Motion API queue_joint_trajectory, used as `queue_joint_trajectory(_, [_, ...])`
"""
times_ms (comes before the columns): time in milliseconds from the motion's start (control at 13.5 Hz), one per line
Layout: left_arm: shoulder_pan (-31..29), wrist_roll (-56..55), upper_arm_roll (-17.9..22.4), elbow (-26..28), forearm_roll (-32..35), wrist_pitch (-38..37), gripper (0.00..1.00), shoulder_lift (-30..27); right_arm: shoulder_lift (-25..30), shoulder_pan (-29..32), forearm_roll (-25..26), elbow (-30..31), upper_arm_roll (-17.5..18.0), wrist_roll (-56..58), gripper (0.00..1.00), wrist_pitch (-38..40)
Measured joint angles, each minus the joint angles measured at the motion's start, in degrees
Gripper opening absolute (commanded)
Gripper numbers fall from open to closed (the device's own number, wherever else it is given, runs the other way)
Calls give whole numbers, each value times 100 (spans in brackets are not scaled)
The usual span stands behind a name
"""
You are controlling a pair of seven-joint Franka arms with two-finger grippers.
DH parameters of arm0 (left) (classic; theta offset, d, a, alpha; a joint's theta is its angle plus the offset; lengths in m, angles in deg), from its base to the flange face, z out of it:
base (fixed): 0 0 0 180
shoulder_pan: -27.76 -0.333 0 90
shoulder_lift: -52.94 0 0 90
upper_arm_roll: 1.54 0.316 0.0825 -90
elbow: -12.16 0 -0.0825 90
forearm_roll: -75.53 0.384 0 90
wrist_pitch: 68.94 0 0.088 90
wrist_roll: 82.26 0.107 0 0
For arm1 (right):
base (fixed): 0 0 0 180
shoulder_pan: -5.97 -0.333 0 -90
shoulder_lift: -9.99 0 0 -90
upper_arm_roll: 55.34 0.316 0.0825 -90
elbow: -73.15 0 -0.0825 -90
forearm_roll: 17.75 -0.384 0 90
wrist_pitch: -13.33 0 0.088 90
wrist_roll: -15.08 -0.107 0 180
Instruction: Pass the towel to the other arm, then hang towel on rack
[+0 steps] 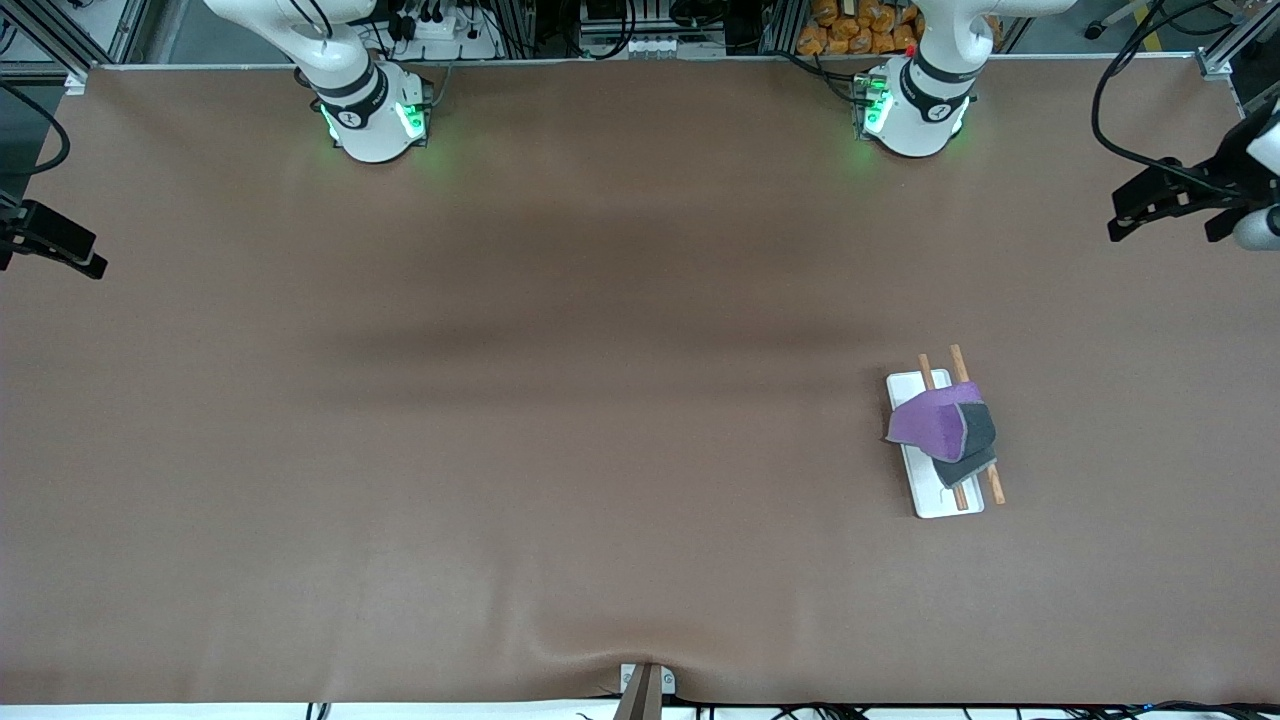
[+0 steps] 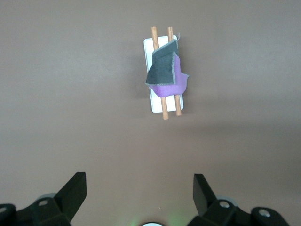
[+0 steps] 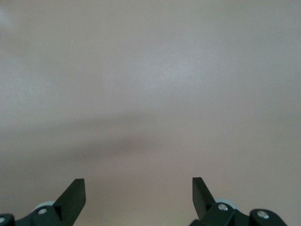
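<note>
Front view: the rack (image 1: 935, 445) sits on the brown table (image 1: 520, 400) toward the left arm's end, nearer the front camera than the left arm's base. Its white base lies flat, and two thin brown rods (image 1: 980, 420) run lengthwise above it, side by side. The towel (image 1: 943, 428) is draped across both rods around mid-length, with the purple face up on the side toward the right arm's end and the dark grey face folded over toward the left arm's end; one grey corner hangs past the outer rod. Neither gripper touches it. The left gripper (image 1: 1160, 200) is up at the table's edge on the left arm's end, well apart from the rack; the right gripper (image 1: 50, 240) is up at the edge on the right arm's end. The right arm waits while the left moves slowly, both drawn back. Left wrist view: the left gripper (image 2: 139, 195) is spread wide with nothing between its black fingers (image 2: 75, 190), bare table below them. Rack (image 2: 153, 101) and towel (image 2: 165, 73) appear farther off, with the grey face and stitched edge prominent and purple showing beneath. Right wrist view: the right gripper (image 3: 138, 195) is likewise spread wide and holds nothing; its fingers (image 3: 75, 193) stand over bare table (image 3: 150, 94).
</note>
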Motion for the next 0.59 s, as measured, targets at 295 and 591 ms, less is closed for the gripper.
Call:
queue_joint_trajectory(295, [-125,0,-114,2,0,-7,100,0,0,-1,0,0,0,0,100,4])
queue_joint_trajectory(591, [-167,0,-118,-39,0,-7,100,0,-1,-1,0,0,0,0,100,12])
